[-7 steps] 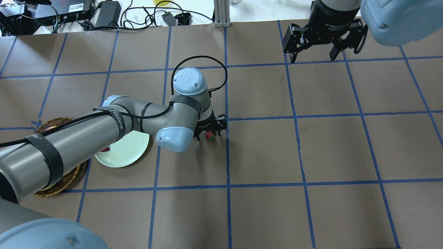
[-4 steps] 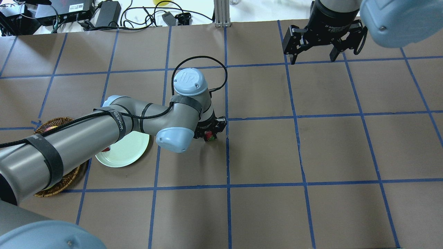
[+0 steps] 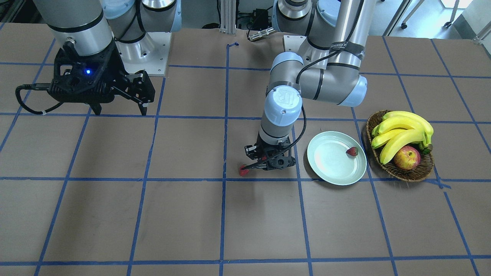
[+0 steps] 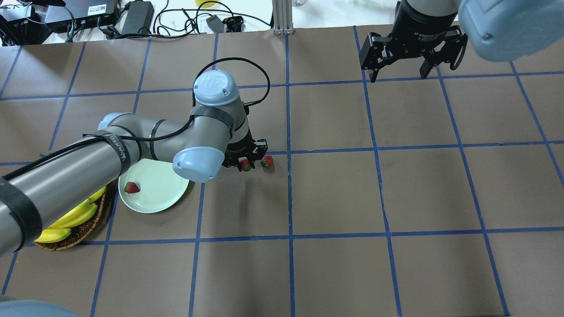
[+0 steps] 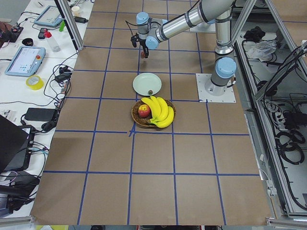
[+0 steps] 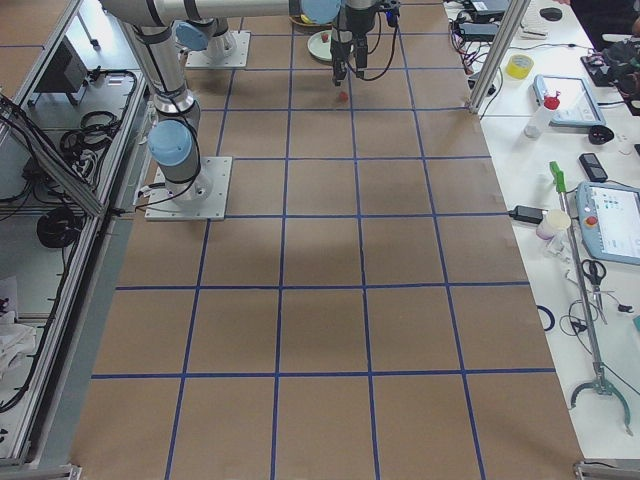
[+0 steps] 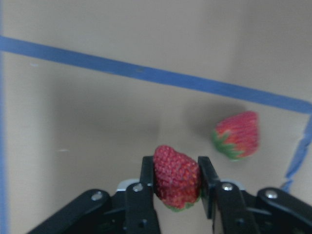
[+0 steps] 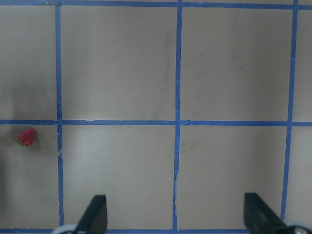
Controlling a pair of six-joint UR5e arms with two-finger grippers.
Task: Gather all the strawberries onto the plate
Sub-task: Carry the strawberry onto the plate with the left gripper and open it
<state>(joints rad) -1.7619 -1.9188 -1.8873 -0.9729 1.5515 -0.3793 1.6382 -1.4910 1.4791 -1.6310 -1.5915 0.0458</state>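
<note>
My left gripper (image 4: 244,164) is shut on a strawberry (image 7: 176,178) and holds it just above the table, right of the plate (image 4: 163,193). A second strawberry (image 4: 266,161) lies on the brown table close to the right of the gripper; it also shows in the left wrist view (image 7: 236,135) and the front view (image 3: 243,170). A third strawberry (image 4: 131,187) lies on the pale mint plate (image 3: 330,161). My right gripper (image 4: 398,75) is open and empty, high over the far right of the table, far from the berries.
A brown wicker basket (image 3: 399,174) with bananas (image 3: 401,130) and a red-yellow apple (image 3: 406,158) stands beside the plate, on the side away from the gripper. Cables and power bricks (image 4: 136,15) lie beyond the table's far edge. Blue tape lines grid the table.
My left gripper shut on a strawberry and carried it left toward the plate. The arm swung aside, so the plate's strawberry and the bananas show. The right arm barely moved.
</note>
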